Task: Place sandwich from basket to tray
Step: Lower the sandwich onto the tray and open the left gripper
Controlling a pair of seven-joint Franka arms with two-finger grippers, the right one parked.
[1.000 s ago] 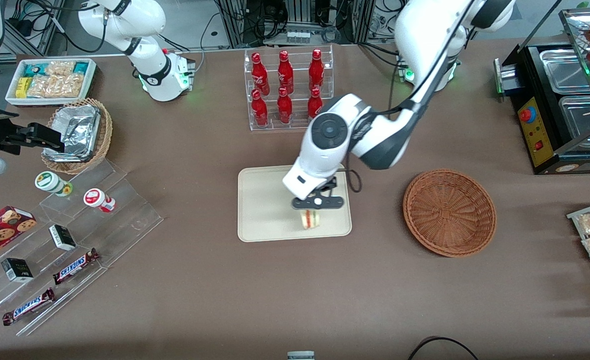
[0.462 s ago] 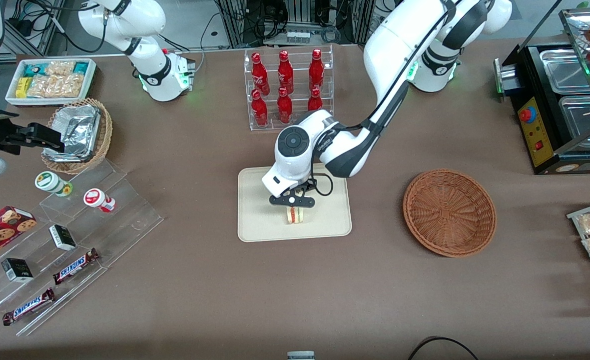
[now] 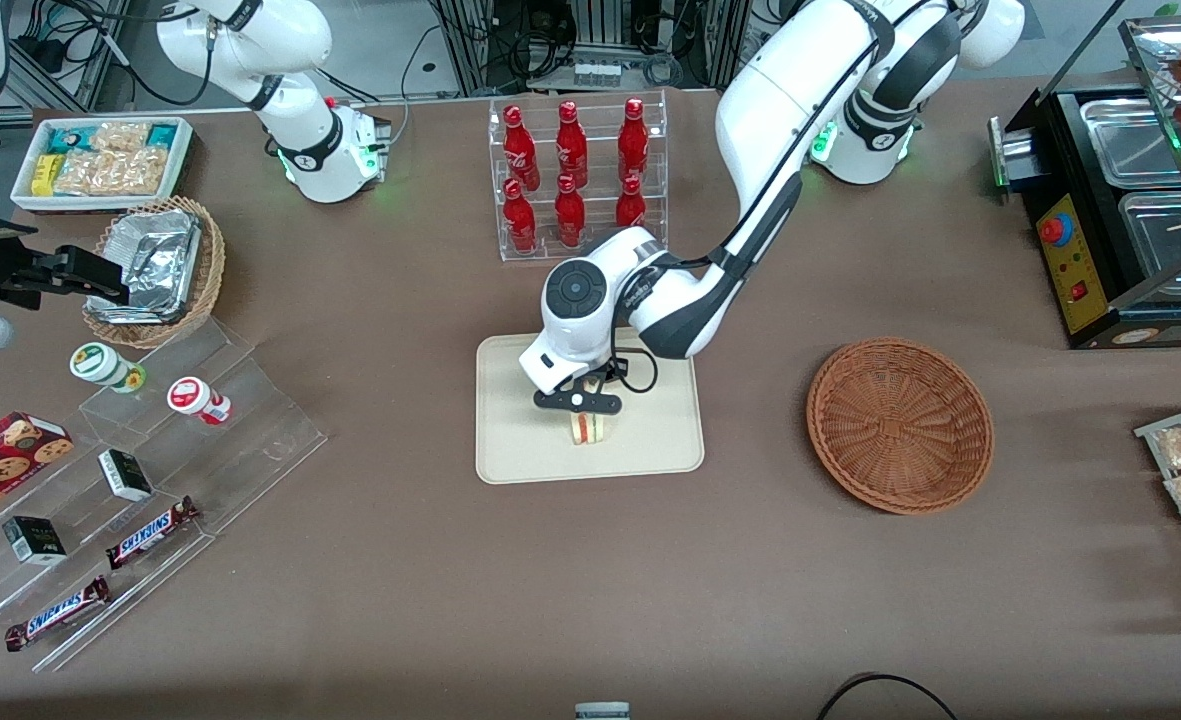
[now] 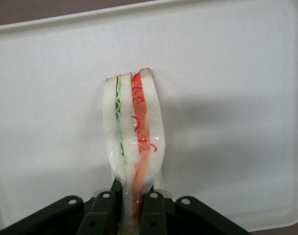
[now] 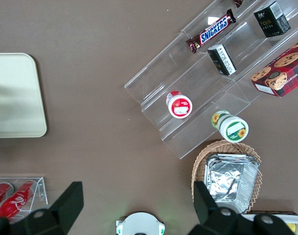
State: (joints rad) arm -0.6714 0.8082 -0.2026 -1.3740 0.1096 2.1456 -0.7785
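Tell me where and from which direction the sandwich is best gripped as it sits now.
Grip the sandwich across its two flat bread faces at one narrow end, coming from above, probably as the gripper does now over the tray. The wedge stands on edge with its layers vertical, so the fingers press the slices together rather than splitting them.

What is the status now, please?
Gripper over tray, jaws shut on sandwich. Sandwich above tray middle, not yet released. Basket empty. Nothing in the way.
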